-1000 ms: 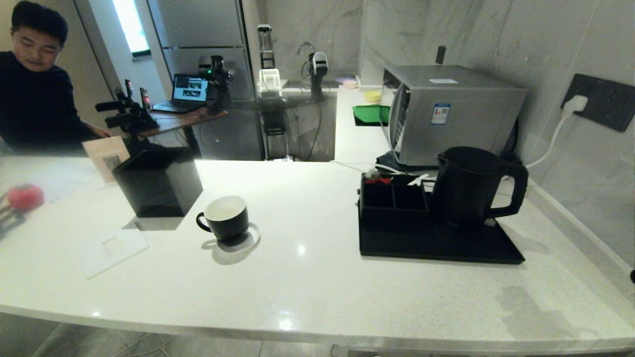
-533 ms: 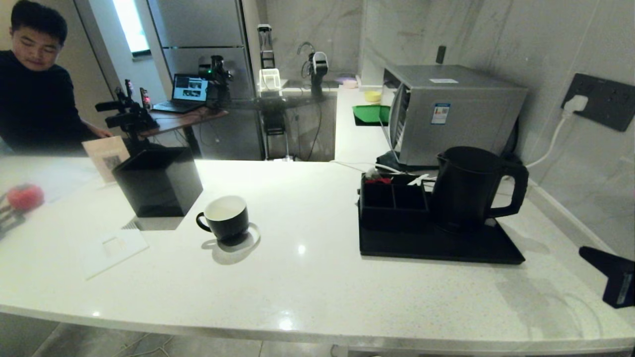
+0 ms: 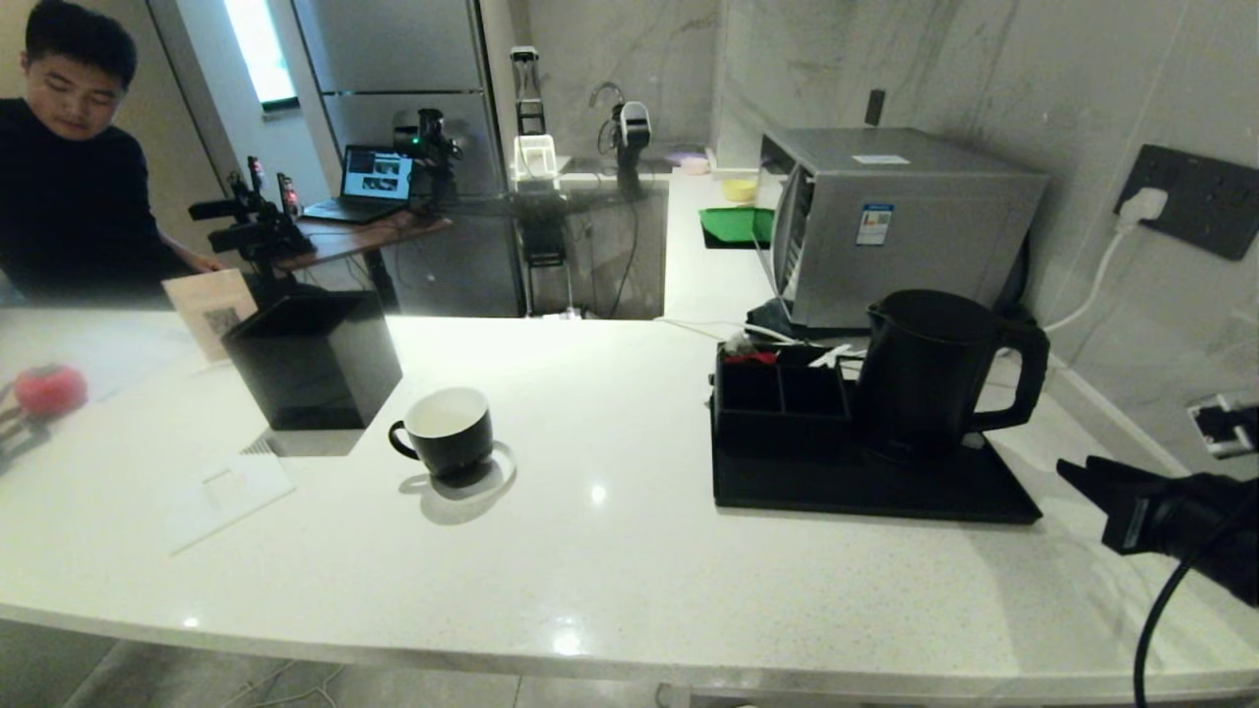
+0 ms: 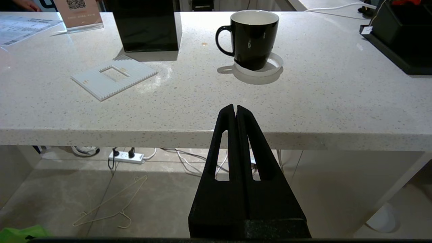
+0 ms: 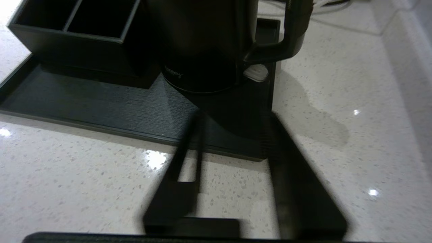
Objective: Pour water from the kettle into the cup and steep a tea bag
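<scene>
Your right gripper hangs over the counter just in front of the black tray, its jaws spread apart and empty, touching nothing. The kettle stands upright on that tray's right part, matte black, lid on, loop handle toward the wall. A divided black box sits on the tray, touching the kettle's left side. The cup, glossy black and white inside, rests well left of the tray. Your left gripper sits pressed shut before the counter edge.

right arm: matte black | black cable | jaws: tapered, slotted
</scene>
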